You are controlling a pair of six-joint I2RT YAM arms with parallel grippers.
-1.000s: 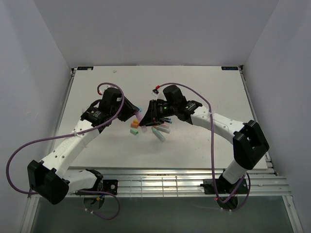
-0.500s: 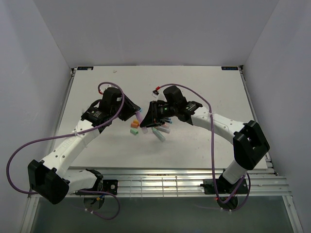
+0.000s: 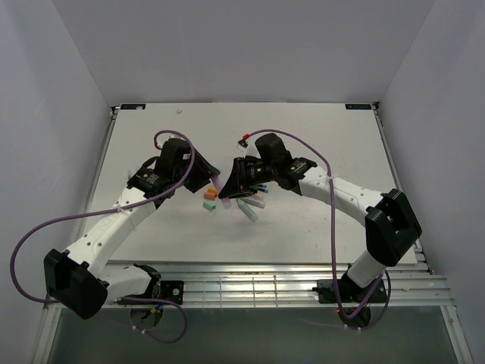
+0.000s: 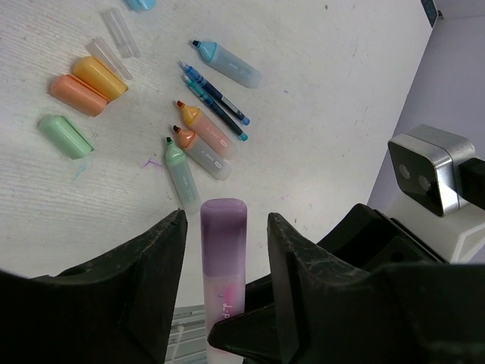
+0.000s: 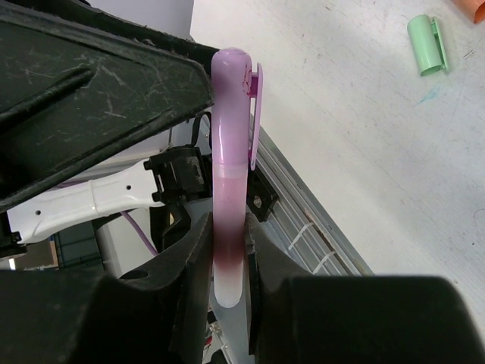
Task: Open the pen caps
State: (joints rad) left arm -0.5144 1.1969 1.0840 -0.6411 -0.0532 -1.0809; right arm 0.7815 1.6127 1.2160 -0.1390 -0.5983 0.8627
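Item: purple pen [image 5: 229,220], light, stiff, slick plastic; centre of frame, body clamped in right tool [image 5: 227,256]. Its pen cap [image 4: 223,231] still on (probably snap-fit); take by the sides. Left tool [image 4: 226,224] apart, flanking it.

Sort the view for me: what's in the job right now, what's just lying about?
In hand: purple pen, cap on; right fingers gripping it; left fingers either side of the cap.
Lying about: green cap, orange caps, clear caps, uncapped highlighters, thin blue pens.
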